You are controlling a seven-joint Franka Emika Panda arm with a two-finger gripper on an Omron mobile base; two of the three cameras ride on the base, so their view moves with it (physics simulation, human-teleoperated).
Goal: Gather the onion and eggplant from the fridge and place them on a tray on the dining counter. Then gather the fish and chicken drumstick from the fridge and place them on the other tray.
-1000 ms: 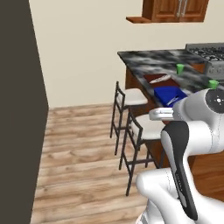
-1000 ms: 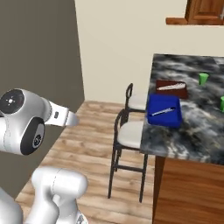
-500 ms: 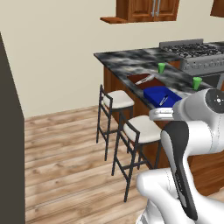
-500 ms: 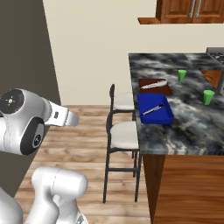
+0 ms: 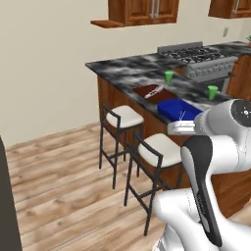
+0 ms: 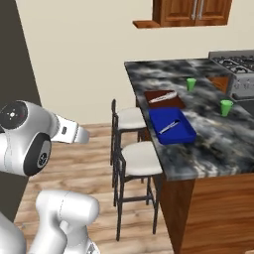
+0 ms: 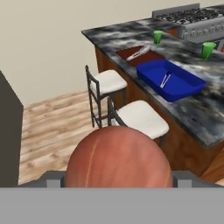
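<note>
A round reddish-brown onion (image 7: 118,157) fills the bottom of the hand view, and my gripper (image 7: 118,180) is shut on it, a grey fingertip (image 7: 53,180) showing at each side. On the dining counter (image 6: 208,144) lie two trays: a blue tray (image 6: 171,125) (image 7: 170,78) (image 5: 179,109) and behind it a brown tray (image 6: 164,97) (image 7: 140,53). Each holds a slim pale item. The dark fridge (image 6: 15,74) stands at the left edge. The eggplant, fish and chicken drumstick are out of view.
Two white-seated bar stools (image 6: 141,158) (image 6: 128,118) stand along the counter's near side. Two green cups (image 6: 191,84) (image 6: 226,106) sit on the counter, a stove (image 5: 196,56) lies beyond, and wooden cabinets (image 6: 191,11) hang on the wall. Wood floor (image 5: 59,181) stretches left of the stools.
The whole picture has shifted as the base turned toward the dining counter: the fridge slid to the left edge and the counter and trays came closer and more central. The grip is unchanged.
</note>
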